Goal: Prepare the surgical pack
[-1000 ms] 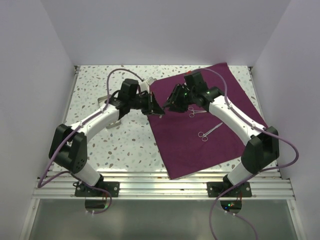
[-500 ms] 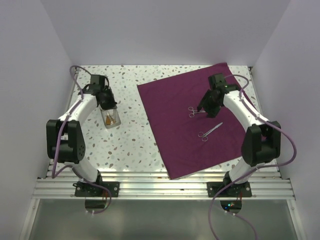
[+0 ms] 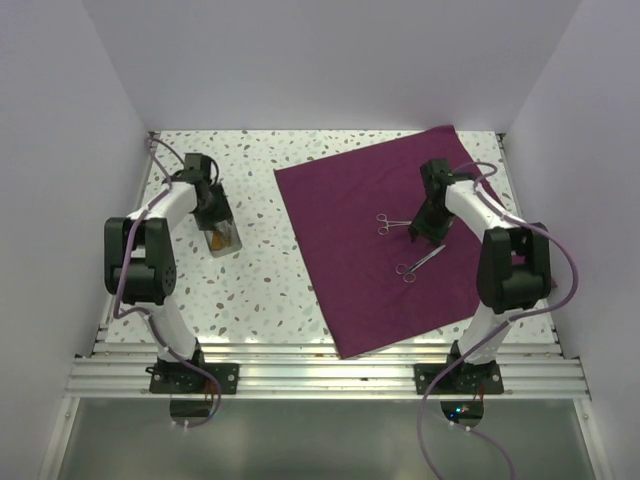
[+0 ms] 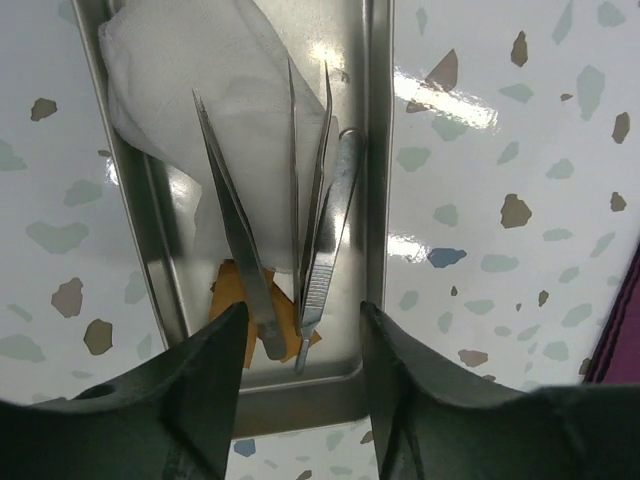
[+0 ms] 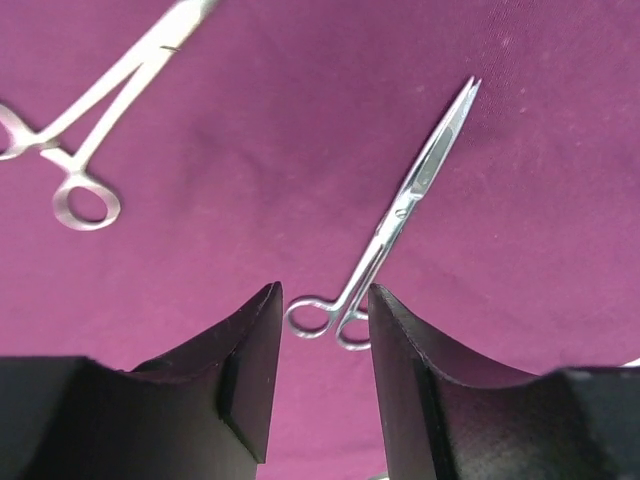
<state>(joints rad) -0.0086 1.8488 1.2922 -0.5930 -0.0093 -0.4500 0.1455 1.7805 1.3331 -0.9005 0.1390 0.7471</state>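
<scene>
Lower the right hand (image 5: 322,295), jaws half parted and empty, onto the scissors (image 5: 400,215) lying on the plum cloth (image 5: 250,130); grip the shank above the rings, not the fabric. Left hand (image 4: 302,320), likewise parted and empty, above the steel tray (image 4: 378,150) of tweezers (image 4: 235,230) on the bench (image 4: 500,150).

text: none you can read | labels, brands, numbers, signs: nothing legible for you in any view

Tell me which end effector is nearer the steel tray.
Left. The left end effector hangs open right above the steel tray; the right end effector is far off to the right, above the scissors on the purple cloth.
</scene>
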